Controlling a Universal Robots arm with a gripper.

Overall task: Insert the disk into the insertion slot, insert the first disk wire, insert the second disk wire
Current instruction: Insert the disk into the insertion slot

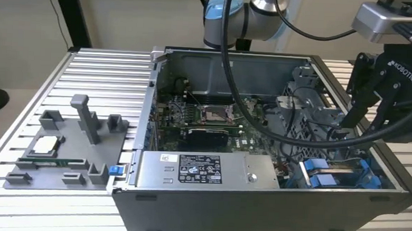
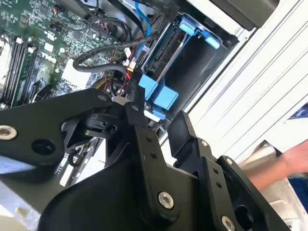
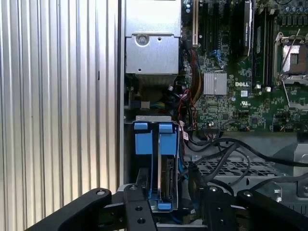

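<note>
My gripper [image 3: 175, 192], fingers spread and empty, hangs over the disk [image 3: 166, 175]. The disk seems seated edge-on in the insertion slot [image 3: 153, 118], at the exterior view's near right. Stiff, dense, shock-sensitive: I would grip its blue frame [image 3: 167, 142] by the flanks.

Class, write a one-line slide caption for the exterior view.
Open gripper poised above the blue-railed insertion slot at the corner of an open computer case.

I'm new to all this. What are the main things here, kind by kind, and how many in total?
Open computer case: 1
Green circuit board: 1
Grey power-supply box: 1
Blue-railed drive bay: 1
Grey parts holder: 1
Robot gripper: 1
Total: 6
</note>
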